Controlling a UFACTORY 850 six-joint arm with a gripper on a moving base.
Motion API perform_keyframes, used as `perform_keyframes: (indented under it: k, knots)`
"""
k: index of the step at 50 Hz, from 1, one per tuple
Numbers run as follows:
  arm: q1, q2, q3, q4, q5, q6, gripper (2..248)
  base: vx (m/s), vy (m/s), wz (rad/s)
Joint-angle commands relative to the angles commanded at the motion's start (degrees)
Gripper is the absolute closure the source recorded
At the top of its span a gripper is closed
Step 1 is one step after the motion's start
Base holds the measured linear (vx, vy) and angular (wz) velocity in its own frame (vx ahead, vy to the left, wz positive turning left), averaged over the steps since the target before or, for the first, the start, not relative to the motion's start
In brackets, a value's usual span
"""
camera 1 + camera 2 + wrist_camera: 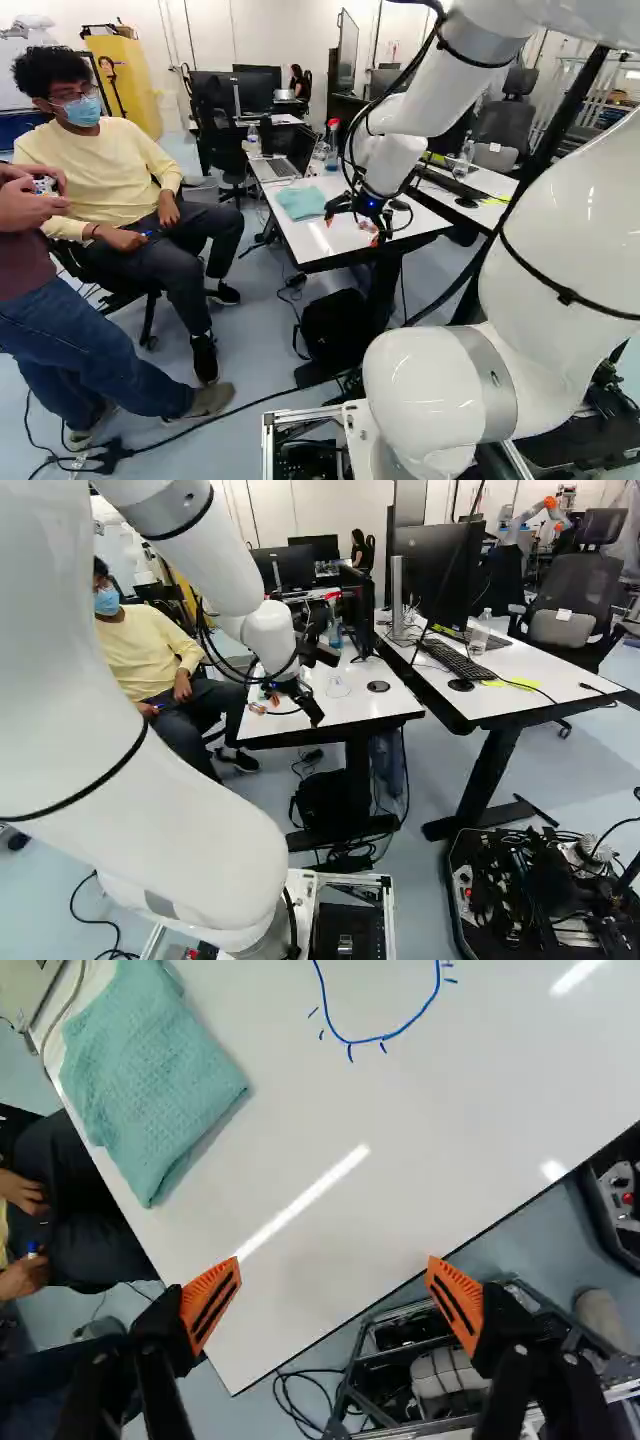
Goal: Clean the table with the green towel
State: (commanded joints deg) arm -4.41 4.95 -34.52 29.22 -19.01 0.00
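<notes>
From where I'm standing, the white arm (560, 230) is reaching forward, its black gripper (352, 229) hanging over the near end of the white table (400, 1140), orange-padded fingers spreading wide with nothing between them. Just past it, the green towel (150, 1070) is lying folded by the table's side edge, apart from the fingers. Blue marker lines (350, 1041) are curving across the tabletop near it, and a laptop (275, 168) is sitting open beyond.

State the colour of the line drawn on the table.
Blue; the line shows best in the wrist view.
</notes>
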Motion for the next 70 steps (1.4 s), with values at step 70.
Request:
perform_keyframes:
  k: [70]
  knots:
    - [8.5, -8.6, -4.86, 21.13, 35.29, 0.0, 3, 0.0, 0.0, 0.0]
